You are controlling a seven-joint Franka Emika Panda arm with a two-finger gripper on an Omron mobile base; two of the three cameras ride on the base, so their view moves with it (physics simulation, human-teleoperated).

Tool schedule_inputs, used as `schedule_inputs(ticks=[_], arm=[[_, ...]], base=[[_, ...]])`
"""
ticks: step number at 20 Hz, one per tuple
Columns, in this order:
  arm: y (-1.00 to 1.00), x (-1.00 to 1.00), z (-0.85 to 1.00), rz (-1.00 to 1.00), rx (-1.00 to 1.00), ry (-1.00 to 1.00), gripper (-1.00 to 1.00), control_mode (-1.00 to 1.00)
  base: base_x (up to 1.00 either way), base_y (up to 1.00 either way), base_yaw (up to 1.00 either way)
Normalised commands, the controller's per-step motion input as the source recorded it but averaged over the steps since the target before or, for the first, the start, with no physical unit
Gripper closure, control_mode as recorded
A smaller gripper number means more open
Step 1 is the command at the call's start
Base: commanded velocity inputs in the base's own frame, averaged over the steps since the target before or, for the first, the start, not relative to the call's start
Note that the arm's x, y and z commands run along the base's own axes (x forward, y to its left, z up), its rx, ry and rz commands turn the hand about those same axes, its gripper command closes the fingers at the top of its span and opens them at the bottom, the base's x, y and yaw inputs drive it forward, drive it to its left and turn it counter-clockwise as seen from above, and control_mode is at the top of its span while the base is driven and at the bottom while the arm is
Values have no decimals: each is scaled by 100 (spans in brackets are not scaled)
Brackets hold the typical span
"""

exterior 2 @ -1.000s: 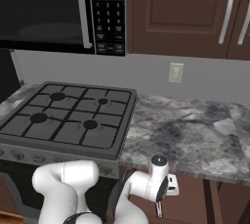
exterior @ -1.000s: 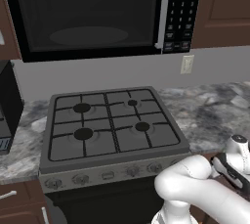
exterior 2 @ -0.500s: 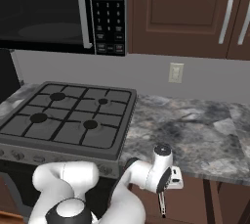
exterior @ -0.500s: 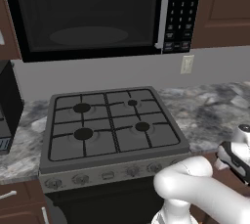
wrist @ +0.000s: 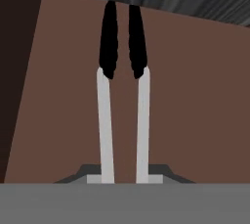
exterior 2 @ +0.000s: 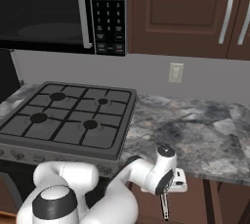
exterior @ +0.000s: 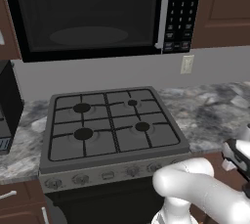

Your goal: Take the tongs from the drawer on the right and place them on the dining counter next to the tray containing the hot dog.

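My gripper is shut on the tongs, which hang down from the hand just below the worktop's front edge. In the hand view the tongs reach away from my gripper as two pale arms ending in black tips, held close together. Behind them is reddish-brown wood, the drawer under the worktop; I cannot tell how far it stands open. In the left base view the hand is at the right edge. The dining counter, the tray and the hot dog are out of view.
A gas stove sits left of the hand, with a black microwave above it. Grey marbled worktop runs to the right under brown wall cabinets. A wall outlet is on the backsplash.
The hand has shifted slightly to the right along the worktop's front edge, with the tongs still in it. The tongs now hang more straight down.
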Motion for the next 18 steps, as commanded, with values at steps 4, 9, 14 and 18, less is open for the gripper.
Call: schedule_inputs(ticks=[4,9,14,18], arm=[[-1,-26,20,0,0,1,100,-100],[0,-26,29,0,0,0,100,-100],[0,-24,36,0,0,0,100,-100],[0,-15,46,0,0,0,100,-100]], base=[[0,0,0],[0,0,0],[0,0,0],[0,0,0]])
